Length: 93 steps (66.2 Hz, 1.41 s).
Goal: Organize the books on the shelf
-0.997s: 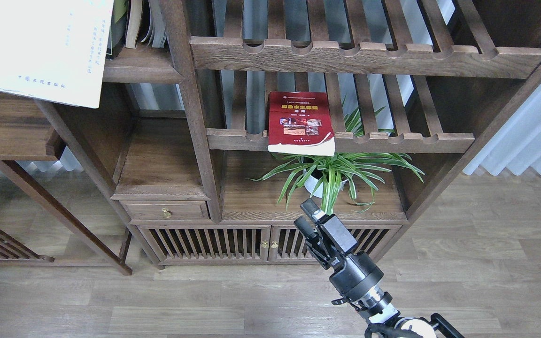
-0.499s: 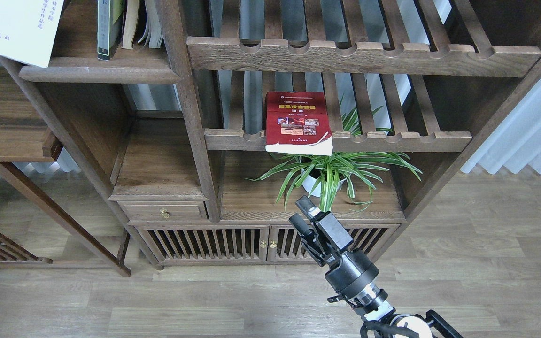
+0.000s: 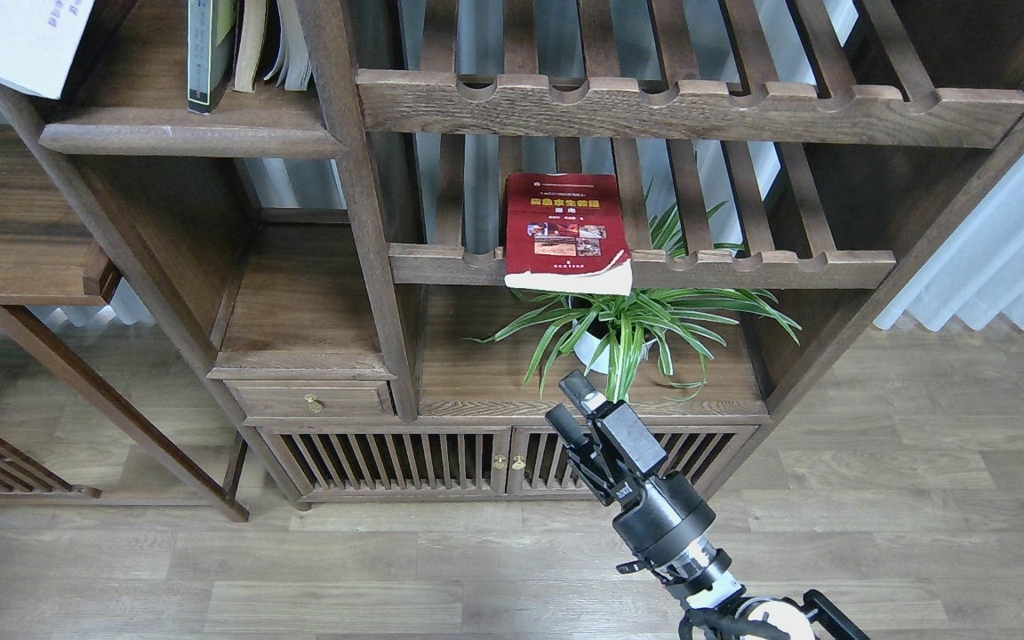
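The red book (image 3: 565,229) lies flat on the lower slatted rack, its front edge hanging over the notched rail. The black-grey book with the yellow-green panel (image 3: 208,53) stands upright on the solid dark-brown shelf (image 3: 183,140) at the upper left. Only a corner of the large white book (image 3: 10,40) shows at the top left edge, left of that shelf; what holds it is out of view. My right gripper (image 3: 570,404) is open and empty, low in front of the cabinet, below the red book. My left gripper is not in view.
Cream-paged worn books (image 3: 272,44) lean beside the black-grey book. A potted spider plant (image 3: 623,329) stands under the red book, just behind my right gripper. An upper slatted rack (image 3: 690,102), a small drawer (image 3: 312,400) and slatted cabinet doors (image 3: 441,458) are nearby.
The white book has moved up and to the left, so most of it is now out of view and the upper-left shelf is uncovered. My right gripper has barely moved.
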Tool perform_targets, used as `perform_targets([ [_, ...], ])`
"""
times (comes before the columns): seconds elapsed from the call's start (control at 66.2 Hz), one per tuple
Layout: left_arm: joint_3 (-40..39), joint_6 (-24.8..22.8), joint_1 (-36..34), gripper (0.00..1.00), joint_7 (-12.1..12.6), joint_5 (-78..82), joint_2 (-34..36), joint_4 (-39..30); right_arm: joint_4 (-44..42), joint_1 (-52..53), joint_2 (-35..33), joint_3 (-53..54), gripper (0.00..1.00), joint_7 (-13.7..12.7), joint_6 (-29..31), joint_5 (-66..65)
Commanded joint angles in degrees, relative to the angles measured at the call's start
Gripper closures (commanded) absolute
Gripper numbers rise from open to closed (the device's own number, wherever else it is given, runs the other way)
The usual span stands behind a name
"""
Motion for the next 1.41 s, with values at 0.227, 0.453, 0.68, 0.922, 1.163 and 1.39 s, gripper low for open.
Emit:
perform_targets([
  [0.227, 8.08, 0.0, -14.16, 1.0, 0.0, 2.96, -3.04, 13.44, 0.09, 0.89, 2.14, -0.62, 0.02, -0.09, 0.0, -1.29],
  [0.453, 10.19, 0.0, -17.86, 1.0, 0.0, 6.13, -6.83, 15.9, 0.09, 0.8, 2.14, -0.62, 0.02, -0.09, 0.0, -2.17],
  [0.68, 13.8, 0.0, -21.11, 1.0, 0.0, 6.3, -9.37, 19.5, 0.09, 0.8, 2.14, -0.7, 0.02, -0.09, 0.0, -2.61],
  [0.922, 16.96, 0.0, -24.18, 1.0, 0.0, 6.92, -12.98, 28.11, -0.35, 0.54, 2.14, -2.45, 0.02, 0.26, 0.0, -3.05],
  [1.163, 19.34, 0.0, -25.59, 0.87, 0.0, 6.74, -13.77, 30.93, -0.79, 0.62, 2.14, -4.04, 0.02, 0.26, 0.0, -3.05],
  [1.39, 19.07, 0.0, -24.89, 0.43, -2.94, 6.13, -14.3, 30.06, -0.88, 0.62, 2.14, -4.57, 0.02, 0.26, 0.0, -3.05],
])
